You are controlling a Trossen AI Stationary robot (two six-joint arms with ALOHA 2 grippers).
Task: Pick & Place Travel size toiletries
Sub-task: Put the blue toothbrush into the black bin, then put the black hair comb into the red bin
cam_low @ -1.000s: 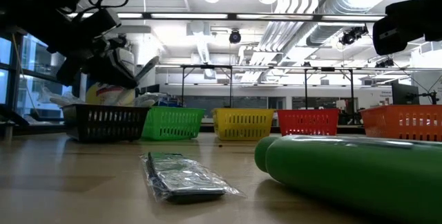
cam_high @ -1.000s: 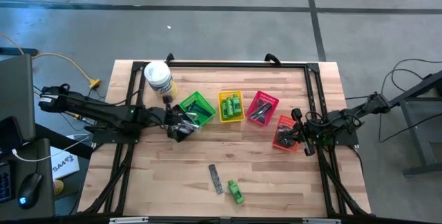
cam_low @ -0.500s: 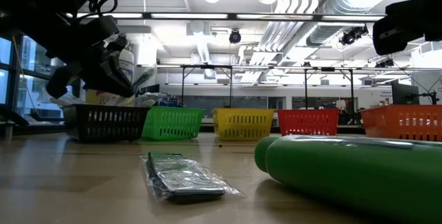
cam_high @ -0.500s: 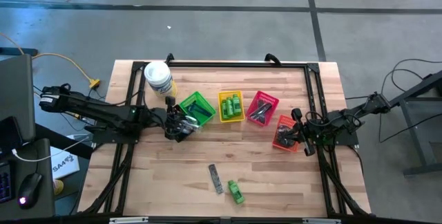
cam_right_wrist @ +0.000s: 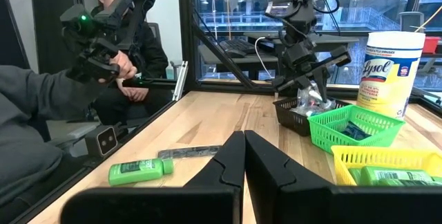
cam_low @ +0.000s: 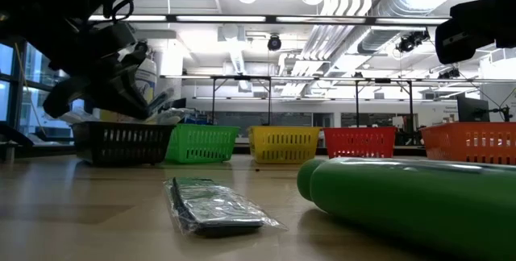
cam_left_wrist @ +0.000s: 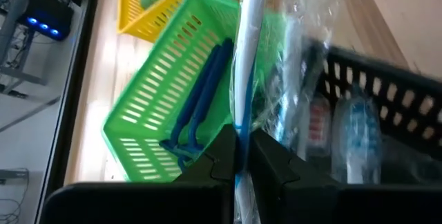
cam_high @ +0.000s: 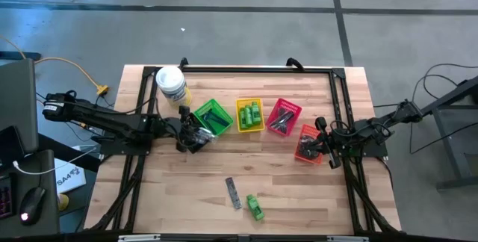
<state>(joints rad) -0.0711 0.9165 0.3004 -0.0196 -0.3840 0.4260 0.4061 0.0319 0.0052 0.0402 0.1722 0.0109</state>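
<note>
My left gripper [cam_left_wrist: 240,141] is shut on a clear-wrapped slim stick [cam_left_wrist: 247,58], white with some blue, above the black basket [cam_left_wrist: 373,92]. The stick's free end reaches over the edge where the black basket meets the green basket [cam_left_wrist: 159,92], which holds blue razors [cam_left_wrist: 200,99]. A wrapped dark comb [cam_high: 234,193] and a green mini bottle [cam_high: 256,207] lie flat on the table near its front edge. My right gripper [cam_high: 319,142] waits shut above the orange basket [cam_high: 308,145]. My left gripper pinches the wrapped stick near one end [cam_left_wrist: 239,124] between its two fingers. The stick runs on from the fingers, in line with them. It is lifted clear of the baskets, slanting, its loose clear wrap [cam_left_wrist: 304,37] spreading beside it.
Yellow [cam_high: 250,113] and red [cam_high: 284,116] baskets stand in a row right of the green one. A white tub with a yellow label [cam_high: 171,84] stands at the back left. A person [cam_right_wrist: 41,92] sits beyond the table's edge. Bare wood lies around the comb and bottle.
My left gripper has rolled about its own line while staying over the black basket. The stick's free end, which pointed upward before, has tipped down toward the baskets. The hold has stayed shut.
</note>
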